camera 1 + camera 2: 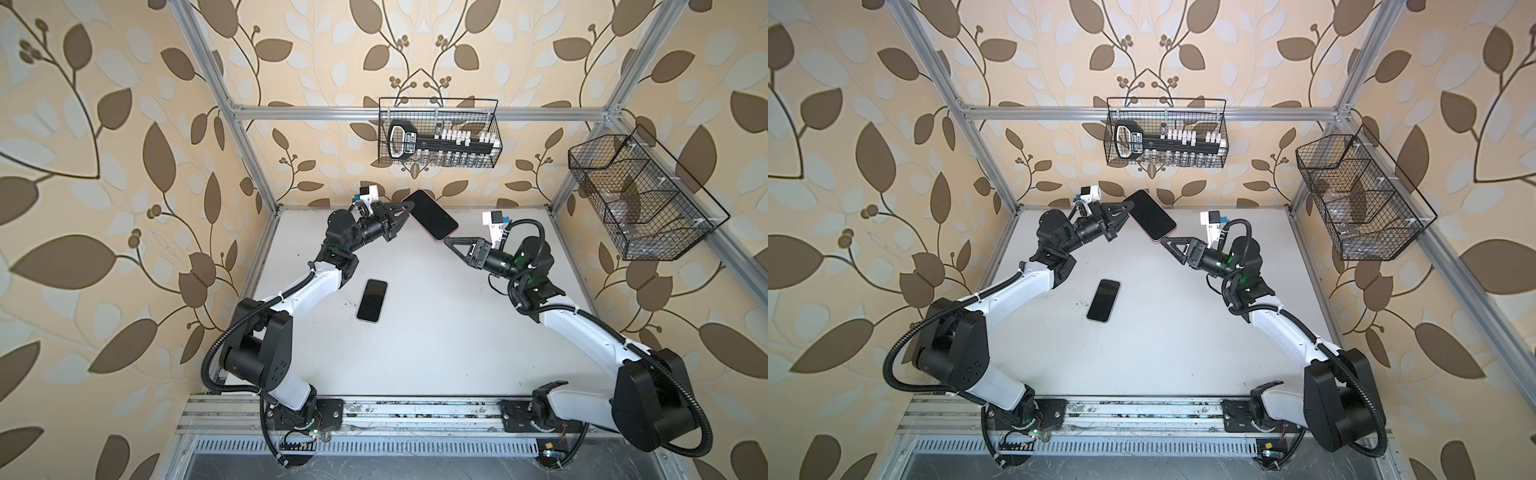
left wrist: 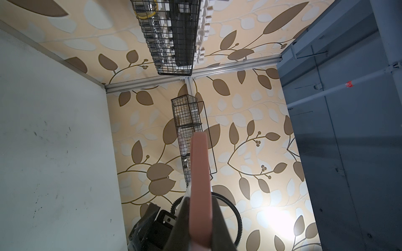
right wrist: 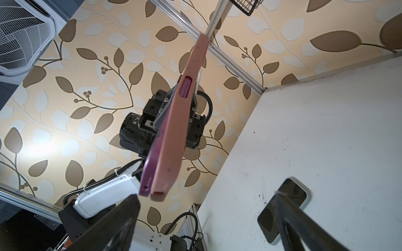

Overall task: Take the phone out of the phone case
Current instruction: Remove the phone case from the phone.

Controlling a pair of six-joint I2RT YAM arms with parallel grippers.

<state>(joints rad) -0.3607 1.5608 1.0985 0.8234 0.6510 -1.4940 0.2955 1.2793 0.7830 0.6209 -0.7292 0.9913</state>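
A phone with a dark screen [image 1: 430, 216] [image 1: 1152, 216] sits in a pink phone case and hangs tilted in the air over the back of the table. My left gripper [image 1: 409, 206] [image 1: 1128, 204] is shut on the case's upper end; in the left wrist view the pink case [image 2: 200, 184] runs edge-on between the fingers [image 2: 219, 217]. My right gripper [image 1: 449, 241] [image 1: 1166, 241] [image 3: 205, 196] is open, just below the lower corner and not touching it. In the right wrist view the purple phone edge [image 3: 150, 169] stands slightly apart from the pink case [image 3: 174, 130] at the near end.
A second, uncased phone [image 1: 372, 300] [image 1: 1104, 300] [image 3: 298, 191] lies flat, screen up, on the white table [image 1: 415, 353], left of centre. A wire basket [image 1: 438, 133] with tools hangs on the back wall. Another wire basket [image 1: 636, 195] hangs on the right wall.
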